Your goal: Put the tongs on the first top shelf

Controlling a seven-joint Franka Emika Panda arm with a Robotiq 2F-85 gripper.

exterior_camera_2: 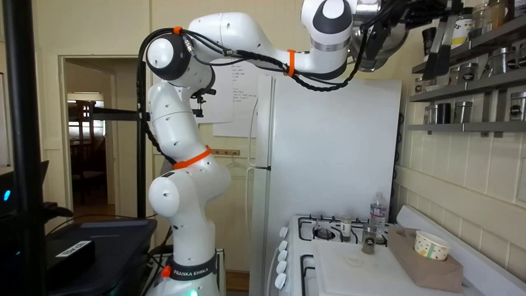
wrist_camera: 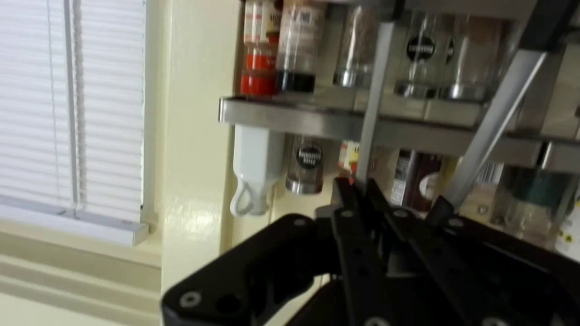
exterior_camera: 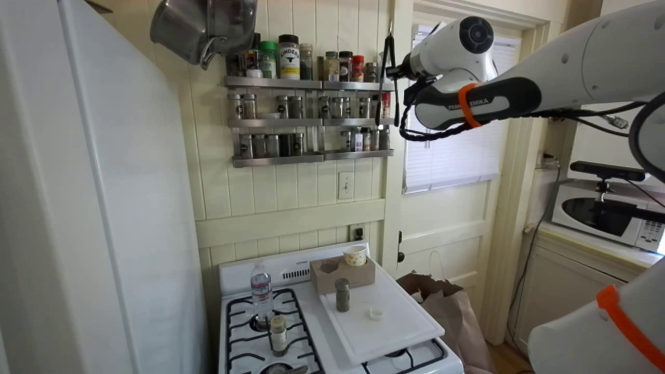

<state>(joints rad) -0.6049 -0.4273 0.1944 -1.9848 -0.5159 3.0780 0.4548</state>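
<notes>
The tongs (exterior_camera: 389,47) are slim, with greyish metal arms and black tips. They hang roughly upright before the right end of the spice rack, tips down at middle ledge height. They also show in an exterior view (exterior_camera_2: 444,59) and in the wrist view (wrist_camera: 374,99), arms spread. My gripper (exterior_camera: 393,71) is shut on one arm of the tongs; it also shows in an exterior view (exterior_camera_2: 450,8) and the wrist view (wrist_camera: 362,192). The first top shelf (exterior_camera: 280,83) is the upper metal ledge, full of jars; it also shows in the upside-down wrist view (wrist_camera: 290,115).
Lower ledges (exterior_camera: 278,123) hold rows of jars. A metal pot (exterior_camera: 182,31) hangs left of the rack. A white bottle (wrist_camera: 258,158) stands at the top shelf's end. A door window with blinds (exterior_camera: 452,150) is to the right. The stove (exterior_camera: 306,296) is below.
</notes>
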